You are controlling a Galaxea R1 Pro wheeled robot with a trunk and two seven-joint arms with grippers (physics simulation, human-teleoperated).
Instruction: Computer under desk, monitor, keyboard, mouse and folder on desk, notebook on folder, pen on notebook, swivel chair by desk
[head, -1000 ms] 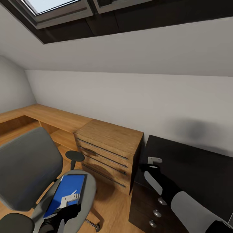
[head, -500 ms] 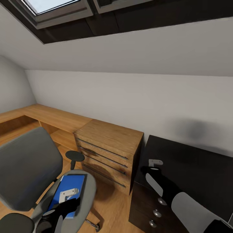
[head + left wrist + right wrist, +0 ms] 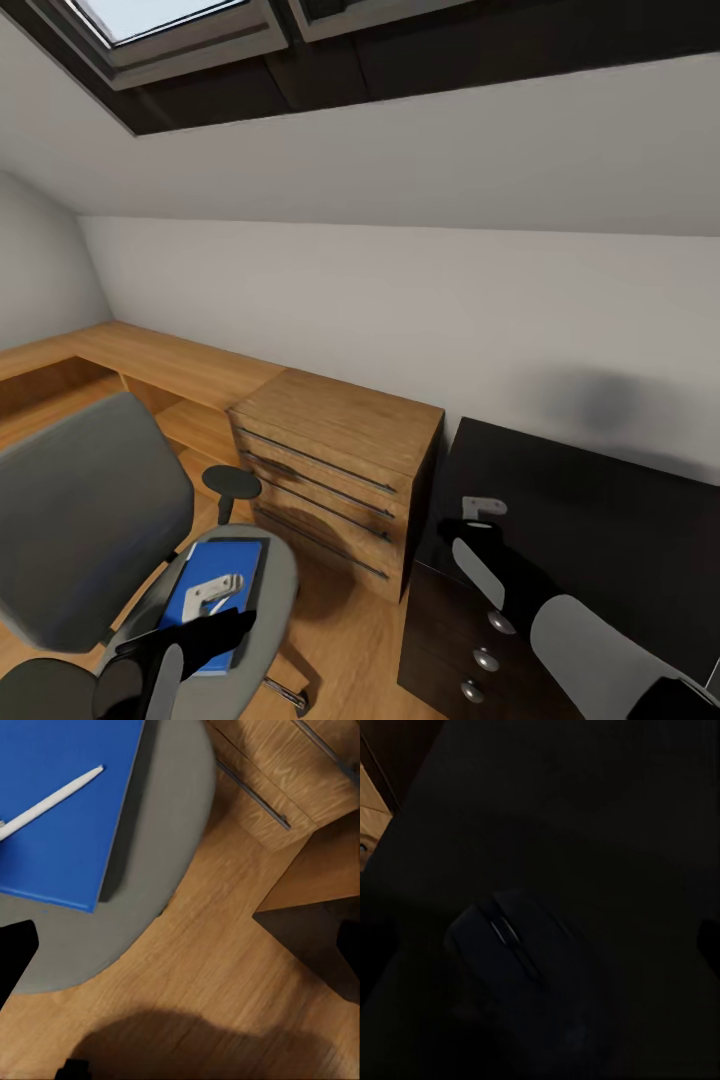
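Blue folder [image 3: 205,595] — pen [image 3: 46,802] atop — on swivel chair [image 3: 85,520].

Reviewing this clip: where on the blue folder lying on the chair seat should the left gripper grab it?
Probably the folder's long edge nearest the seat's rim, from the side: it lies flat, and that edge shows thickness. A pen rests loose on top and may roll.

The head camera looks forward and down from above both arms, facing a white sloped wall, with the swivel chair [image 3: 100,560] at lower left, a wooden drawer chest [image 3: 335,465] in the middle and the black bench [image 3: 600,510] at right. The left wrist camera looks nearly straight down, close over the chair seat, the blue folder [image 3: 60,802] and the wooden floor [image 3: 225,975]; it shares the chair, folder and chest with the head view. The right wrist camera sits very close above the dark bench top, on the mouse [image 3: 521,975].
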